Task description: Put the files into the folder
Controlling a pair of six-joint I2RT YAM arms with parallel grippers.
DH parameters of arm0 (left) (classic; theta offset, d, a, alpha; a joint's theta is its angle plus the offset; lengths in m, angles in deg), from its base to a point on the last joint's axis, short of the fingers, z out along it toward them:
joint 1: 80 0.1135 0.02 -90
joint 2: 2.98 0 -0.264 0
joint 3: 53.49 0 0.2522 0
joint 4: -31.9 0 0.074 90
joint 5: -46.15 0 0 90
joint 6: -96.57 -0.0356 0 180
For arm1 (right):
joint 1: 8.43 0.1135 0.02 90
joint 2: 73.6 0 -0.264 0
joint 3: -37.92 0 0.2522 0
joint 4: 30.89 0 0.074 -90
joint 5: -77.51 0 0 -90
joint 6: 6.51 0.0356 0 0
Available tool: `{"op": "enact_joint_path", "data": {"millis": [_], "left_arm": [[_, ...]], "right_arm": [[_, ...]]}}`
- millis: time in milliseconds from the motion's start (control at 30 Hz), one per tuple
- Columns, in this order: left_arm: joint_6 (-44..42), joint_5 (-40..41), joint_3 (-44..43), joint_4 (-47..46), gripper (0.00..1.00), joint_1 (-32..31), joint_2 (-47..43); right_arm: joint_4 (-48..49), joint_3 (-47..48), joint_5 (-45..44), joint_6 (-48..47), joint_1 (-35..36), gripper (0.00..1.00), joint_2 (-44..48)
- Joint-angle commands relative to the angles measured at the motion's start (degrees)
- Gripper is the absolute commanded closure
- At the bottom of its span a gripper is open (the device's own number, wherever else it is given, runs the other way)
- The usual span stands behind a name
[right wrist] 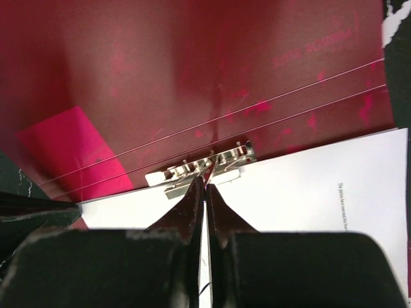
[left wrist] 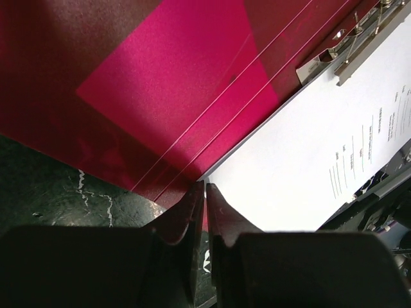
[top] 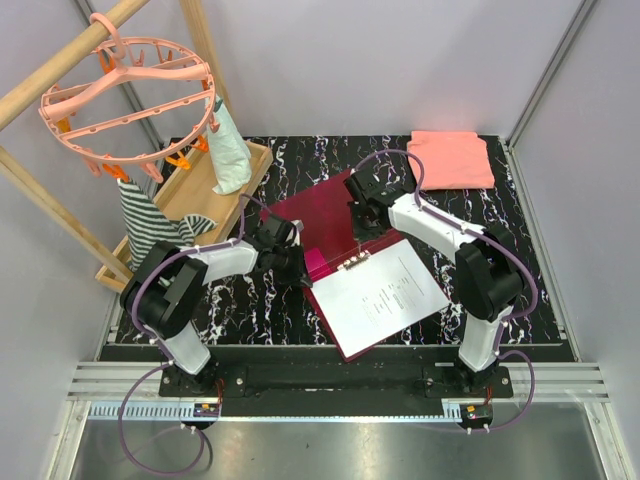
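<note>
The dark red folder (top: 322, 212) lies open on the black marbled table, its left cover (left wrist: 160, 83) spread toward the back left. The files (top: 385, 290), white printed sheets, rest on its right half under the metal clip (top: 355, 261). My left gripper (left wrist: 205, 185) sits at the folder's near left edge beside the sheets' corner (left wrist: 302, 173). Its jaws are nearly together with a sliver of red folder between them. My right gripper (right wrist: 205, 183) is shut, its tips touching the clip (right wrist: 199, 168) at the top of the sheets (right wrist: 308, 186). Whether it pinches the clip's lever I cannot tell.
A salmon-pink folded cloth (top: 452, 158) lies at the back right. A wooden tray (top: 195, 190) at the back left holds a mint cloth (top: 230, 150). A striped cloth (top: 150, 222) hangs beside it, under a pink round hanger (top: 130, 95) on a wooden rack.
</note>
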Motion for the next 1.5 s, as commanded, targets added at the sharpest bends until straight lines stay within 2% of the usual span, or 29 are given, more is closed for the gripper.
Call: {"op": "enact_joint_path", "data": {"millis": [0,133,233,267,300,333,367,400,500,633,833,1000,1167,1467], "left_arm": [[-0.48,3.13,1.43,-1.39,0.89,-0.33,1.77],[-1.01,3.75,1.87,-0.96,0.89,-0.33,0.81],[-1.19,4.19,1.95,-0.25,0.89,-0.33,-0.51],[-1.45,4.36,1.96,0.10,0.86,-0.33,-1.56],[-1.54,4.54,1.96,0.80,0.82,-0.33,-2.26],[-1.63,4.54,1.96,1.06,0.77,-0.33,-3.05],[-1.71,4.71,2.04,1.24,0.68,-0.33,-4.19],[-1.80,4.80,2.22,1.68,0.63,-0.33,-6.38],[-2.41,5.42,1.87,3.60,0.53,-0.24,-10.86],[-2.86,6.47,1.34,6.16,0.48,-0.24,-14.75],[-2.42,5.07,3.88,6.52,0.39,-0.07,-17.47],[-0.93,2.17,8.45,3.45,0.38,-0.07,-17.57],[1.71,-1.35,13.02,-2.43,0.42,-0.24,-15.03],[2.68,-2.41,13.55,-5.70,0.53,-1.12,-11.41]], "right_arm": [[1.18,1.94,0.02,0.37,2.58,0.93,2.39],[1.36,2.12,1.34,0.99,4.96,0.92,2.48],[1.45,2.21,5.02,1.08,7.06,0.85,2.57],[1.71,1.86,7.99,1.25,7.07,0.83,3.53],[2.41,1.42,8.54,1.51,7.16,0.71,4.41],[2.42,0.37,8.02,1.69,7.07,0.64,5.46],[2.42,-0.07,5.06,1.95,7.07,0.55,7.82],[2.50,-0.51,3.64,1.78,7.07,0.35,8.97],[2.16,-1.22,0.81,0.46,5.67,0.17,12.76],[2.15,-3.06,1.34,-0.50,0.23,0.03,15.66],[2.33,-7.37,5.62,-1.82,-11.72,0.00,16.63],[3.11,-9.91,11.53,-3.32,-20.51,0.00,12.59],[5.66,-12.20,12.85,-5.07,-22.54,0.00,7.76],[8.83,-11.59,16.28,-8.06,-23.34,0.00,1.16]]}}
